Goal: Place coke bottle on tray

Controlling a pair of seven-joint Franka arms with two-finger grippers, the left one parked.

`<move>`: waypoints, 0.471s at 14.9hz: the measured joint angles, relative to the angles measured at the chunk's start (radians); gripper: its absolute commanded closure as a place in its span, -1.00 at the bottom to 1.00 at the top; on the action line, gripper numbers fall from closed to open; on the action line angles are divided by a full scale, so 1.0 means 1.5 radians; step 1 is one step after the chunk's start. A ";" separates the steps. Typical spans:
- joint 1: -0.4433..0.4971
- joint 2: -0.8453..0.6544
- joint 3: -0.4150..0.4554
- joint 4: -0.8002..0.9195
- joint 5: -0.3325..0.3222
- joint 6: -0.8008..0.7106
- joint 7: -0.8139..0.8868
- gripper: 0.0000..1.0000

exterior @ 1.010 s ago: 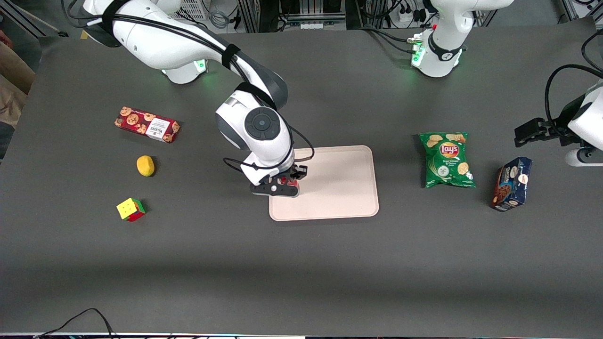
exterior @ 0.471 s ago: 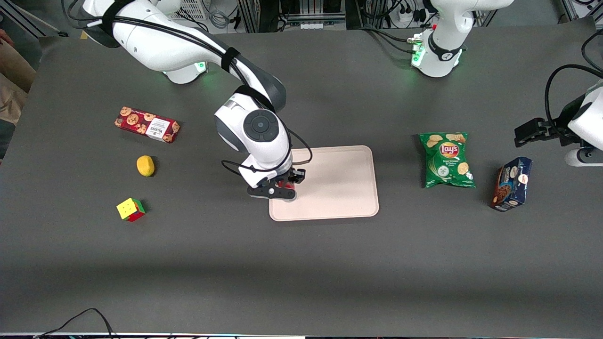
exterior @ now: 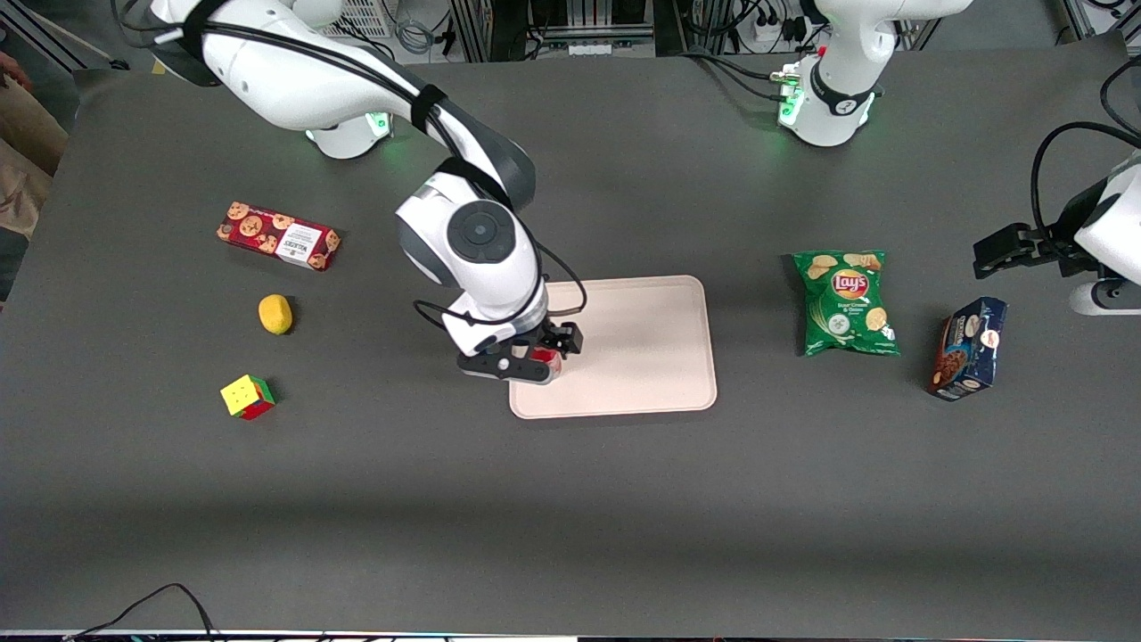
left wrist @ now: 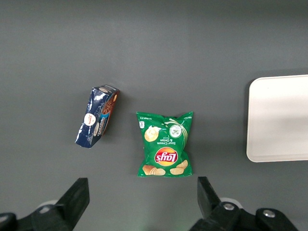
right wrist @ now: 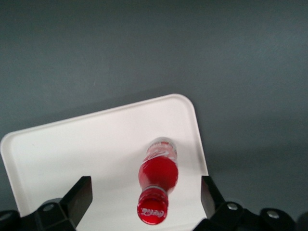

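Observation:
The coke bottle (right wrist: 159,175) is a slim red bottle with a red cap. It stands upright on the tray (right wrist: 82,149), close to the tray's corner nearest the working arm's end and the front camera. My right gripper (right wrist: 144,191) is open above it, with a finger on either side of the cap and neither touching it. In the front view the gripper (exterior: 533,364) hangs over that corner of the tray (exterior: 633,348), and only a bit of the red bottle (exterior: 551,359) shows under it.
Toward the working arm's end lie a red cookie box (exterior: 278,235), a yellow lemon (exterior: 275,314) and a colour cube (exterior: 247,396). Toward the parked arm's end lie a green chips bag (exterior: 847,303) and a blue cookie box (exterior: 967,348).
The right arm's wrist has drifted a little toward the working arm's end and looks larger, as if rising. The bottle stays in place on the tray.

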 measured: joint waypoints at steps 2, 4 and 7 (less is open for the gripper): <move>-0.029 -0.043 0.003 0.003 0.023 -0.018 -0.009 -1.00; -0.074 -0.101 0.005 0.002 0.081 -0.043 -0.087 -1.00; -0.151 -0.197 0.005 -0.031 0.132 -0.085 -0.264 -1.00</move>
